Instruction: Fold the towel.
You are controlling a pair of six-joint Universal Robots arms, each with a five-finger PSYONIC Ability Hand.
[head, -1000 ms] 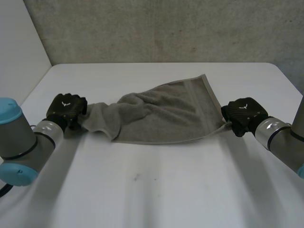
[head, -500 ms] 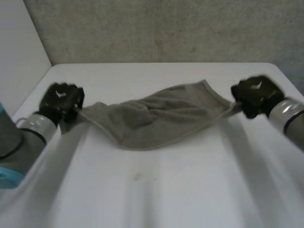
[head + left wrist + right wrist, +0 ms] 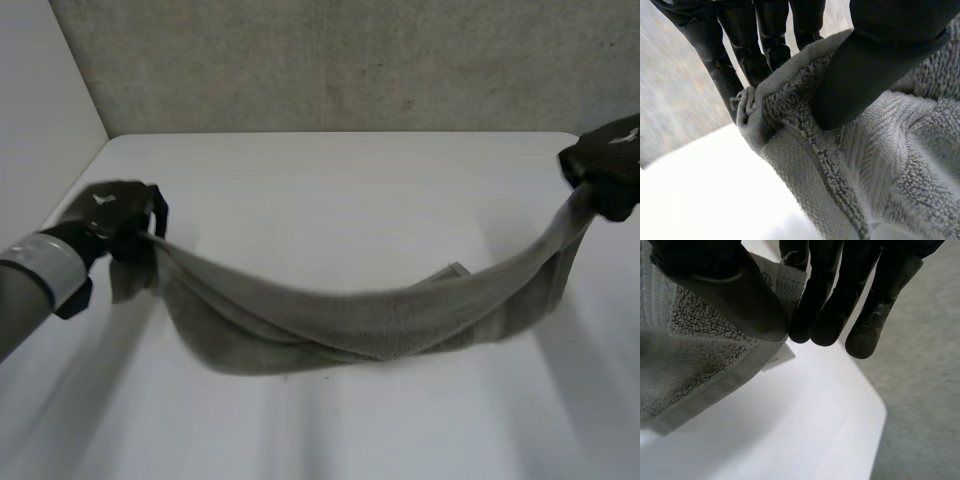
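Above the white table (image 3: 330,190) the grey towel (image 3: 350,325) hangs in a sagging band, its low middle near the tabletop, the left hand (image 3: 112,228) pinching one end and the right hand (image 3: 608,170) pinching the other

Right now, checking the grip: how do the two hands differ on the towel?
The left hand holds the towel lower in the head view than the right hand. The left hand's thumb presses fluffy pile; the right hand's thumb pinches a hemmed corner. Both pinch it.
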